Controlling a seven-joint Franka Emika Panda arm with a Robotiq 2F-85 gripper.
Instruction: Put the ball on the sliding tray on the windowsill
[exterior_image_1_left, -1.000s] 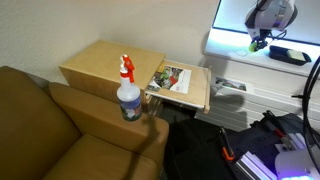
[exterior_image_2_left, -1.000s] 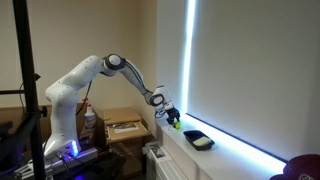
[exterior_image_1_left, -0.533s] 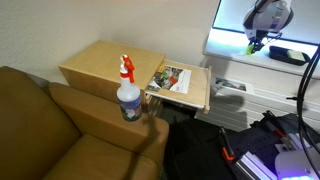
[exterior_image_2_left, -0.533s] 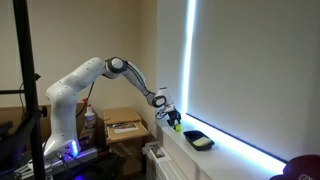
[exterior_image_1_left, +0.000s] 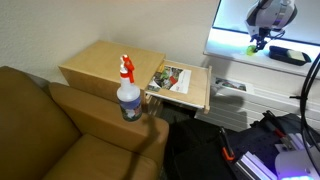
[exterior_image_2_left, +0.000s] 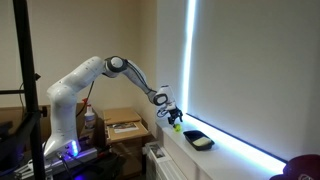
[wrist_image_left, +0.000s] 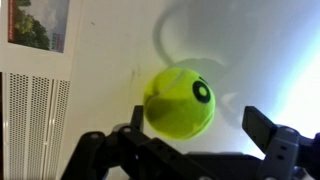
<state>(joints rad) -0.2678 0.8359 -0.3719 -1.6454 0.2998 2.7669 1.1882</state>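
In the wrist view a yellow-green tennis ball (wrist_image_left: 178, 100) with a black ring mark lies on the white windowsill (wrist_image_left: 110, 60), between the spread fingers of my gripper (wrist_image_left: 200, 120). The gripper is open; a gap shows between the ball and the right finger (wrist_image_left: 268, 128). In both exterior views the gripper (exterior_image_1_left: 259, 38) (exterior_image_2_left: 172, 117) hovers just over the ball (exterior_image_1_left: 252, 47) (exterior_image_2_left: 177, 127) on the windowsill (exterior_image_1_left: 226, 42) (exterior_image_2_left: 235, 157). A wooden sliding tray (exterior_image_1_left: 196, 94) juts out of the cabinet below.
A black dish (exterior_image_1_left: 290, 55) (exterior_image_2_left: 198, 140) sits on the sill beside the ball. Magazines (exterior_image_1_left: 172, 78) lie on the sliding tray. A spray bottle (exterior_image_1_left: 128, 92) stands on the brown sofa's arm (exterior_image_1_left: 95, 115). The robot base (exterior_image_2_left: 62, 115) and cables are on a stand.
The jaws went from shut on the ball to open, letting it go on the windowsill. The arm has hardly moved.
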